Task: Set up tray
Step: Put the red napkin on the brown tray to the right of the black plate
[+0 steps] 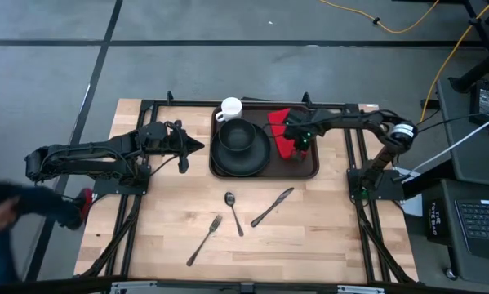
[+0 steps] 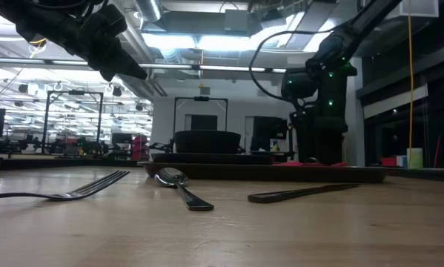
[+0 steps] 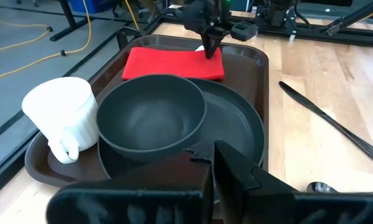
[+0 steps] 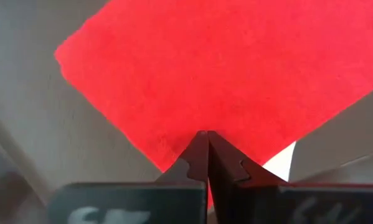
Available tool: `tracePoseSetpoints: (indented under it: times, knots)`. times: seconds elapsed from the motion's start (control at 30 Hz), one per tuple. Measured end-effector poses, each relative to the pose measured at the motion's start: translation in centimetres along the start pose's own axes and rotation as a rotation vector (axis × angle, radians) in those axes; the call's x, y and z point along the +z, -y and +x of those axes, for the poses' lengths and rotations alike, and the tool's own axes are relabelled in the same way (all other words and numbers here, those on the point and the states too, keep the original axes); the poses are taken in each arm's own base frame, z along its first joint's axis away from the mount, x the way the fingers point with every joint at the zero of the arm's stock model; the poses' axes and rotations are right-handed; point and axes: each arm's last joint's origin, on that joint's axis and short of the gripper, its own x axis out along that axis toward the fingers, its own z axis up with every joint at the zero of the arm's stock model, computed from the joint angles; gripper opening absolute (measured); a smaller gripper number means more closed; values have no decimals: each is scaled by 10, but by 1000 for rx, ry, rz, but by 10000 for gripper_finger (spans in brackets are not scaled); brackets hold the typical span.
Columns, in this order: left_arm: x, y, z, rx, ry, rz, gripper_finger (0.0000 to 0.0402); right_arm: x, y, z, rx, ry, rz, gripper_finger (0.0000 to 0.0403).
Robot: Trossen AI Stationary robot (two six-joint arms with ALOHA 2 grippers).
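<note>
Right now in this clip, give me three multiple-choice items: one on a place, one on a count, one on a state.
1. Where does the white mug stand?
A. On the bare table beside the fork
B. In a far corner of the tray
C. Inside the bowl

2. How many pieces of cutlery lie on the wood in front of the tray?
A. One
B. Five
C. Three

3. How is the right tool?
A. Shut on the red napkin
B. Wide open above the mug
C. Holding the knife

Answers: 1 B, the mug sits inside the rim; 2 C, fork, spoon, knife; 3 A, fingertips meet on the cloth.
</note>
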Motion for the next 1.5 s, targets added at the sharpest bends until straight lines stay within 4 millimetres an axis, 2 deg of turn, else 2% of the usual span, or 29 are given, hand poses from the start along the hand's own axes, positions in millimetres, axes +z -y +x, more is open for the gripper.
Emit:
tracePoseSetpoints:
  times: [0.33,0.67,1.1,1.5]
  knots:
    - [0,0,0,0,0,-17,6,-12,-9,20,28,-2,186,1]
    - [0,0,0,0,0,-16,6,-7,-22,17,105,10,305,1]
    - [0,0,0,0,0,-14,6,-3,-25,12,198,-23,359,2]
    - [0,0,0,0,0,-14,6,0,-41,11,224,-11,342,4]
